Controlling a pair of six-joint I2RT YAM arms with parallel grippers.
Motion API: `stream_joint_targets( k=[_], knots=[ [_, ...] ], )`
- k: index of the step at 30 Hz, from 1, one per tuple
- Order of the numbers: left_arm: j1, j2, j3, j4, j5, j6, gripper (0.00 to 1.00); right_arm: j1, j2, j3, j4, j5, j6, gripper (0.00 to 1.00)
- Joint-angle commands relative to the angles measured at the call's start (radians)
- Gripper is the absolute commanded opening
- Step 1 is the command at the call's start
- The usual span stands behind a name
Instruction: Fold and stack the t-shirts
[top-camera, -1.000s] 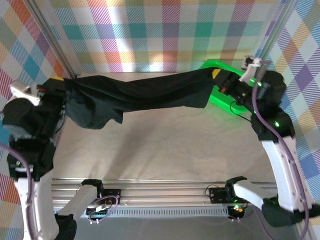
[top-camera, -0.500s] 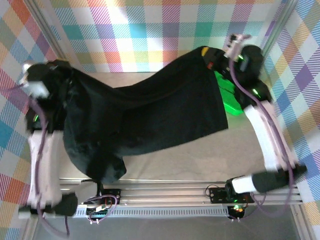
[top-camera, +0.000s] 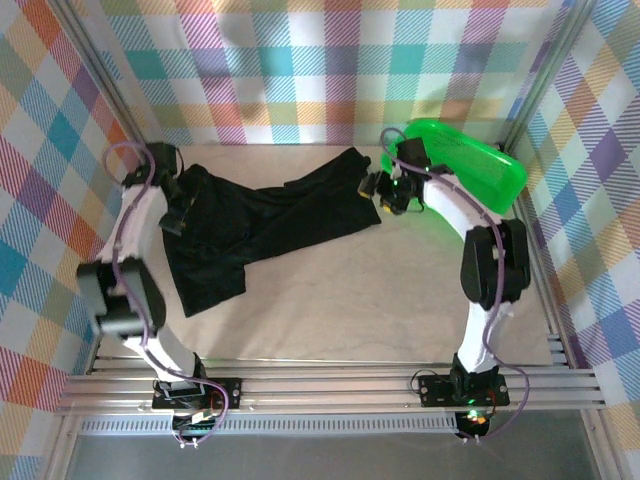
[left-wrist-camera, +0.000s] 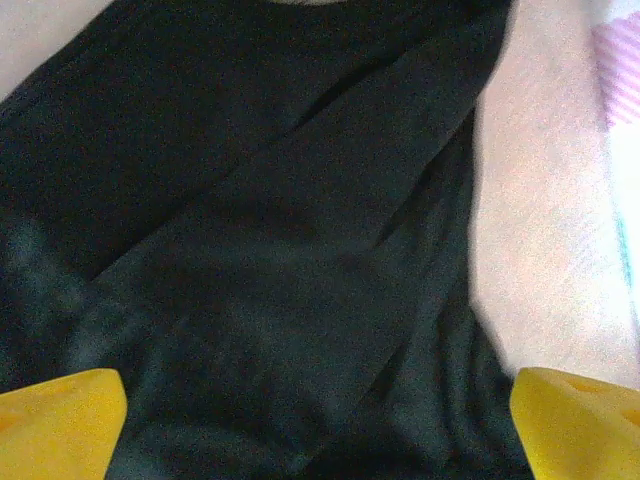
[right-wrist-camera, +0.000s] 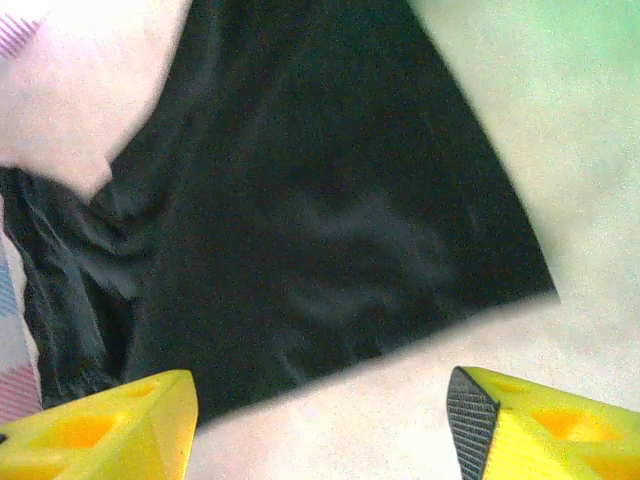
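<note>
Top view: one black t-shirt lies rumpled and unfolded on the table, across its far half. The cloth runs from about 9 o'clock to about 1 o'clock of the table's centre. A loose flap trails toward 7 o'clock.

Left gripper: positioned at the shirt's 9 o'clock end, over the cloth. In the left wrist view its yellow fingers stand wide apart at the frame's lower corners. Creased black cloth lies beneath and between them, not clamped. Bare table shows at 3 o'clock of the cloth in that view.

Right gripper: positioned at the shirt's 3 o'clock end. In the right wrist view its yellow fingers stand apart with bare table between them. The shirt's edge lies just beyond, at 12 o'clock of the fingertips, and is not held.

Green basket: at about 2 o'clock of the table, just behind the right gripper. It is clear of the shirt.
</note>
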Motion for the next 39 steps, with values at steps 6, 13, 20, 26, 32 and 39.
stream_joint_targets(
  k=[6,13,20,26,32,39],
  knots=[
    [0.003,-0.323,-0.469,-0.041,0.064,-0.029,0.79,0.048,-0.079,-0.202,0.102,0.148,0.005,0.62],
    [0.003,-0.369,-0.492,-0.096,0.032,0.014,0.66,0.041,0.161,0.033,-0.020,0.292,-0.010,0.57],
    [0.003,-0.387,-0.470,-0.108,0.048,0.006,0.54,0.040,0.279,0.134,-0.107,0.325,0.043,0.51],
    [0.002,-0.403,-0.460,-0.144,0.032,0.012,0.53,0.039,0.319,0.163,-0.087,0.299,0.089,0.23],
    [0.003,-0.401,-0.436,-0.186,-0.016,0.030,0.50,0.042,0.148,0.077,-0.123,0.365,0.118,0.00],
    [0.003,-0.396,-0.417,-0.231,-0.083,0.050,0.52,0.020,-0.134,-0.209,-0.276,0.315,0.066,0.00]
  ],
)
